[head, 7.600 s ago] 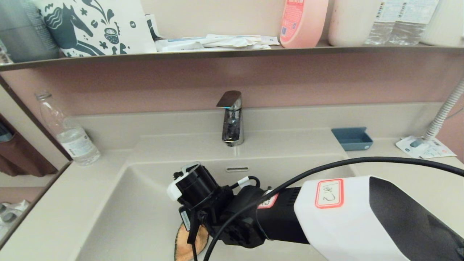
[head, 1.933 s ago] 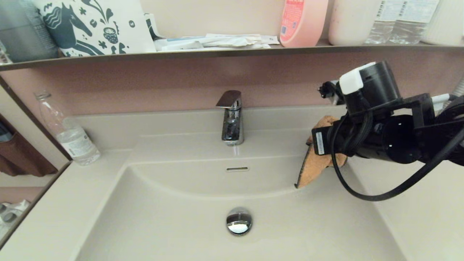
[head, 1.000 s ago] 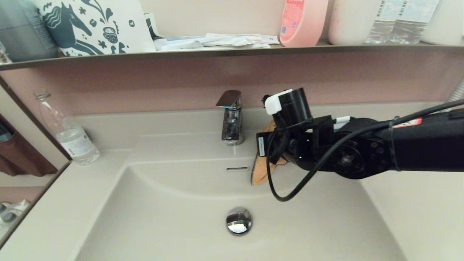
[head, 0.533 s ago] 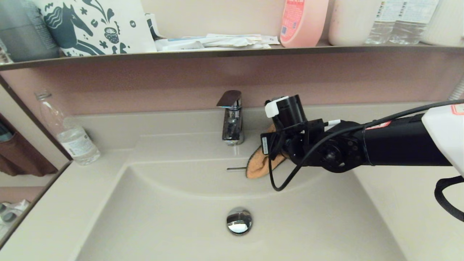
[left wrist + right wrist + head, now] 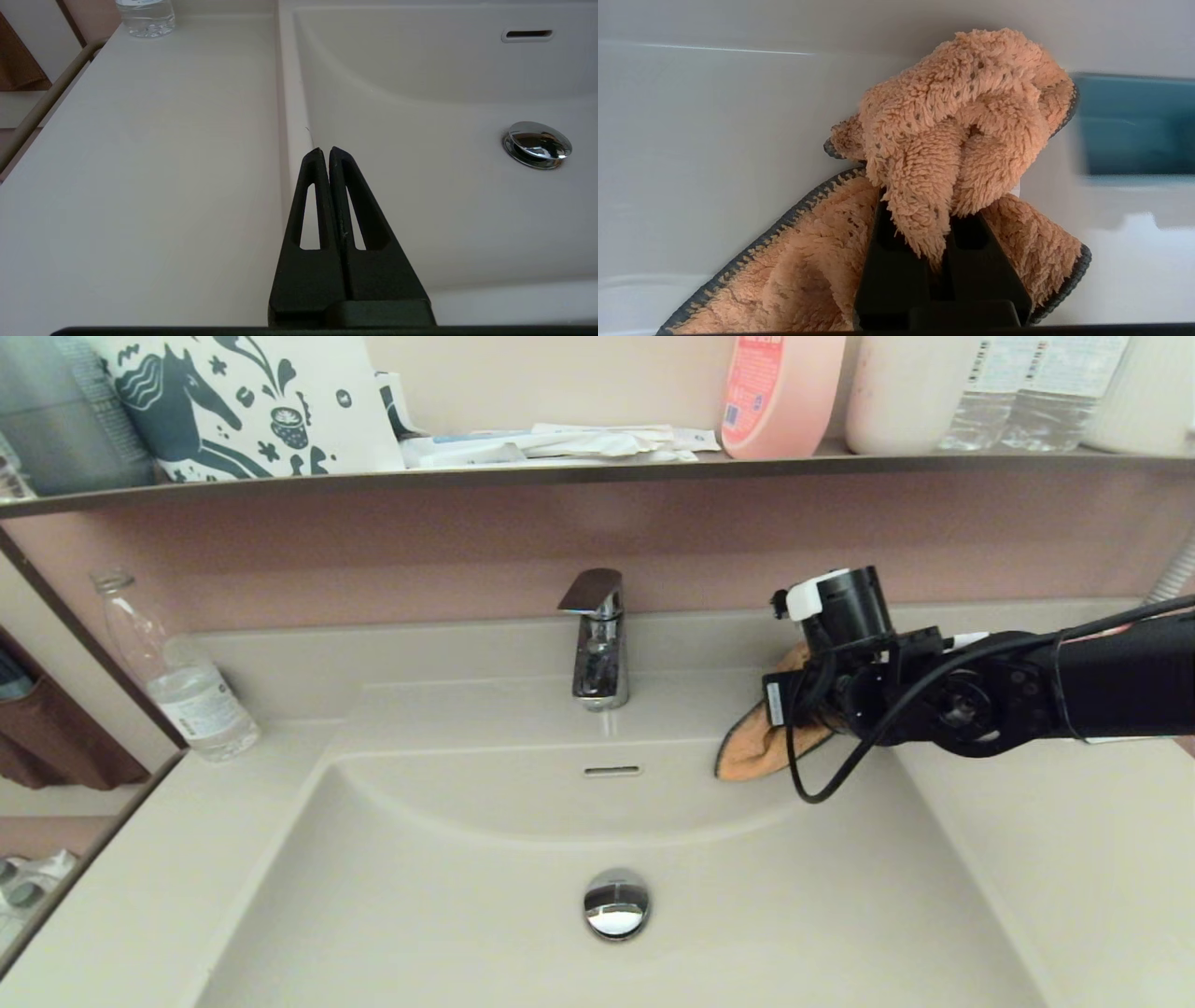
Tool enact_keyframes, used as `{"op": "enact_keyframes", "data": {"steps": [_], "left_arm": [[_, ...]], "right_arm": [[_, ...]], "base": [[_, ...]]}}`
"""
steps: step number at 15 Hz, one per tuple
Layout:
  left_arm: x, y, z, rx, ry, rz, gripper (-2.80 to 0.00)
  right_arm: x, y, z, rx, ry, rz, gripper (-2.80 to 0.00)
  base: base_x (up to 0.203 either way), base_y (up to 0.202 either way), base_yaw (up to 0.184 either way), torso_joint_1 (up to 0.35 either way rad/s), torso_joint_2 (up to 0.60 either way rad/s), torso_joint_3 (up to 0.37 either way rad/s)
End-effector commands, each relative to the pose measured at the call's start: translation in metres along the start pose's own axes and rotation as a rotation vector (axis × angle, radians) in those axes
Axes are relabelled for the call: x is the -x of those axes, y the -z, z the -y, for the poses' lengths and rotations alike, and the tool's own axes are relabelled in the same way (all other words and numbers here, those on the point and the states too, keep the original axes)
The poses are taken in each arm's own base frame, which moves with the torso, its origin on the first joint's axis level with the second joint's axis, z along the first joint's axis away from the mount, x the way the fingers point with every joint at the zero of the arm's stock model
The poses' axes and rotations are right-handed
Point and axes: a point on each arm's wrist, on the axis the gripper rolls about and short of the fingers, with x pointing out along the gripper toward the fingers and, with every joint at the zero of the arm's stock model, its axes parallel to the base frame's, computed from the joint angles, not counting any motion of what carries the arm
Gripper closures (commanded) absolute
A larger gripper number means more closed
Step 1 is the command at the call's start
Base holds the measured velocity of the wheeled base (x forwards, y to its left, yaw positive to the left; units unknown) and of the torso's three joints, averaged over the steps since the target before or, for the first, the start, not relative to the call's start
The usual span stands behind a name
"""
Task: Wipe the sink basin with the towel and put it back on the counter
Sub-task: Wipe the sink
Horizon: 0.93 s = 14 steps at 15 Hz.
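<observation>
Item: my right gripper (image 5: 941, 233), clamped on the towel (image 5: 957, 121), at the back right rim of the sink basin (image 5: 420, 896); cloth bunches ahead of the fingers, trailing below. Left gripper (image 5: 325, 151): pressed together, above the counter (image 5: 140, 163) edge, idle.

- towel (image 5: 758, 747): tan fuzzy cloth, dark-edged, bunched, hanging at back right rim of sink
- sink (image 5: 448, 896): beige, chrome plug
- counter (image 5: 1074, 859): beige, smooth
</observation>
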Motion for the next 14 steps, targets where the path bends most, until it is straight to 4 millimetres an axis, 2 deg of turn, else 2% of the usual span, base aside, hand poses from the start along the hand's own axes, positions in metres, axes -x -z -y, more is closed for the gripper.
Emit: {"op": "enact_keyframes", "data": {"steps": [1, 3, 6, 9, 11, 14], "left_arm": [[0.000, 0.000, 0.000, 0.000, 0.000, -0.002, 0.00], [0.000, 0.000, 0.000, 0.000, -0.002, -0.002, 0.00], [0.000, 0.000, 0.000, 0.000, -0.001, -0.002, 0.00], [0.000, 0.000, 0.000, 0.000, 0.000, -0.002, 0.00], [0.000, 0.000, 0.000, 0.001, 0.000, -0.002, 0.00], [0.000, 0.000, 0.000, 0.000, -0.002, -0.002, 0.00]], "right_arm": [[0.005, -0.004, 0.018, -0.017, 0.019, 0.005, 0.00], [0.005, -0.004, 0.027, -0.021, 0.024, 0.002, 0.00], [0.006, -0.006, 0.030, -0.011, 0.027, 0.004, 0.00], [0.015, -0.009, 0.039, -0.016, 0.023, 0.015, 0.00], [0.016, -0.008, 0.035, -0.008, 0.014, 0.015, 0.00], [0.026, -0.005, 0.014, 0.020, -0.037, 0.023, 0.00]], "base": [[0.000, 0.000, 0.000, 0.000, 0.00, 0.000], [0.000, 0.000, 0.000, 0.000, 0.00, 0.000], [0.000, 0.000, 0.000, 0.000, 0.00, 0.000], [0.000, 0.000, 0.000, 0.000, 0.00, 0.000], [0.000, 0.000, 0.000, 0.000, 0.00, 0.000], [0.000, 0.000, 0.000, 0.000, 0.00, 0.000]]}}
